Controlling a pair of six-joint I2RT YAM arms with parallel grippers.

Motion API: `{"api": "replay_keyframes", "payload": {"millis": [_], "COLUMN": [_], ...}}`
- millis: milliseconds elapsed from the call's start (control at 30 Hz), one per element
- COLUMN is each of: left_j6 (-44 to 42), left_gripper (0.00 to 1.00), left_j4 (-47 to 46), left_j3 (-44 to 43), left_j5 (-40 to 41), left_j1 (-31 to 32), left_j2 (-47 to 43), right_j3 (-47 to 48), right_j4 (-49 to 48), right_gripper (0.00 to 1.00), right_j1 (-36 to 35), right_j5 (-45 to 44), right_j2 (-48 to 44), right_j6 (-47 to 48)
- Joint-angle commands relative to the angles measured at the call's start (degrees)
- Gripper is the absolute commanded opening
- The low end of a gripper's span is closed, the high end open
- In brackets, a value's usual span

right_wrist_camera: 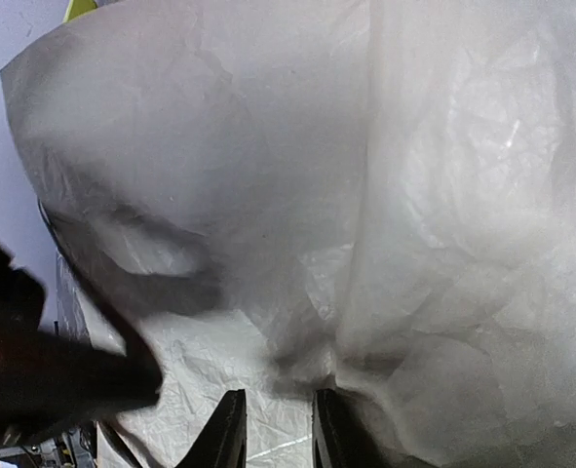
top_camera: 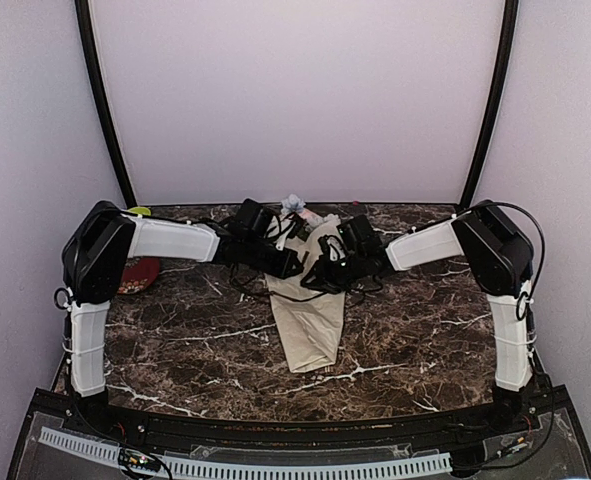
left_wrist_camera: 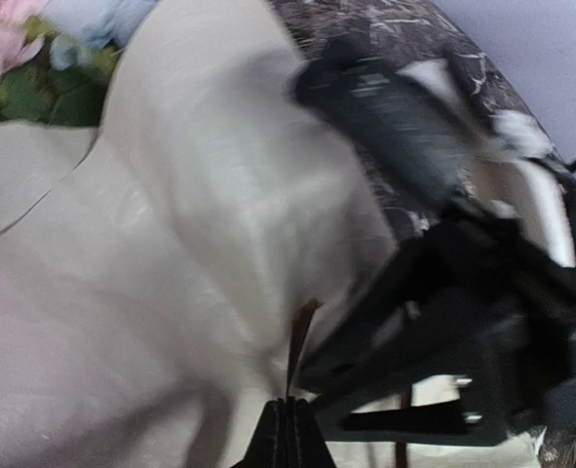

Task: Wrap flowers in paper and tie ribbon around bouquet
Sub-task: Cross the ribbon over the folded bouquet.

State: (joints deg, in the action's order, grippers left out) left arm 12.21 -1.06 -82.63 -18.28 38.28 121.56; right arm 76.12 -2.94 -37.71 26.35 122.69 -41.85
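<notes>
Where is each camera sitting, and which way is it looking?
Top camera: above and behind the arms, looking down at the table; left arm and right arm reach to the bouquet.
Left wrist: on the left arm, looking past its left gripper, shut on the ribbon, at paper and flowers.
Right wrist: on the right arm, close up on paper; the right gripper shows, open.
Shared: both wrist views see the beige paper.

Left arm (top_camera: pixel 175 240) and right arm (top_camera: pixel 425 245) fold inward from raised elbows, wrists nearly meeting; left gripper (left_wrist_camera: pixel 288 419) is clamped tight, right gripper (right_wrist_camera: pixel 277 414) has jaws narrowly parted.
</notes>
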Motion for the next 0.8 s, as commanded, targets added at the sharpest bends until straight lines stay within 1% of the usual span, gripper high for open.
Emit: {"api": "replay_keyframes", "payload": {"millis": [0,67,133,167,267,333,433,533,567,600,633,667,700,767], "left_j6": [-7.5,-8.9,-9.1,-9.4,-13.5,-17.3,-20.4,-20.4,-18.8,-15.5,-10.9,-4.0,1.0,9.0], "left_gripper": [0.00,0.00,0.00,0.00,0.00,0.00,0.00,0.00,0.00,0.00,0.00,0.00,0.00,0.00], "left_j4": [6.6,7.6,8.9,9.0,7.6,6.7,5.2,1.6,-0.8,-4.2,-8.1,-12.3,-15.1,-16.5], "left_j3": [-4.8,-5.0,-4.6,-3.9,-0.8,0.5,-1.1,-3.0,-3.5,-3.9,-4.2,-4.4,-4.6,-4.8], "left_j5": [1.3,0.4,-2.9,-5.4,-16.6,-21.1,-27.4,-26.9,-27.9,-30.1,-31.6,-32.3,-30.7,-25.4], "left_j1": [7.5,9.6,10.3,10.6,12.1,13.9,14.8,14.0,12.9,11.6,9.8,8.0,6.3,3.0], "left_j2": [-12.9,-16.2,-18.8,-19.9,-22.9,-23.9,-23.2,-20.9,-20.0,-18.7,-17.3,-15.7,-13.9,-10.7], "right_j3": [0.6,0.8,1.0,1.1,1.8,2.2,2.5,2.0,1.6,1.0,0.5,-0.2,-0.7,-1.5], "right_j4": [-0.5,-0.4,-0.5,-0.4,-0.4,-0.3,-0.4,-1.0,-1.4,-1.9,-2.5,-3.3,-4.1,-5.7], "right_gripper": [0.24,0.24,0.24,0.24,0.24,0.24,0.24,0.24,0.24,0.24,0.24,0.24,0.24,0.24], "right_j1": [0.2,0.2,0.3,0.3,0.3,0.3,0.3,0.2,0.3,0.3,0.3,0.3,0.2,0.3], "right_j5": [1.8,1.9,1.9,1.9,2.5,3.0,3.7,4.0,4.0,4.0,3.8,3.7,3.8,4.0], "right_j2": [1.1,1.4,1.5,1.6,2.1,2.3,2.7,2.4,2.2,1.9,1.6,1.1,0.7,0.0], "right_j6": [0.4,0.4,0.4,0.3,0.4,0.4,0.2,-0.3,-0.6,-0.9,-1.3,-1.9,-2.5,-3.8]}}
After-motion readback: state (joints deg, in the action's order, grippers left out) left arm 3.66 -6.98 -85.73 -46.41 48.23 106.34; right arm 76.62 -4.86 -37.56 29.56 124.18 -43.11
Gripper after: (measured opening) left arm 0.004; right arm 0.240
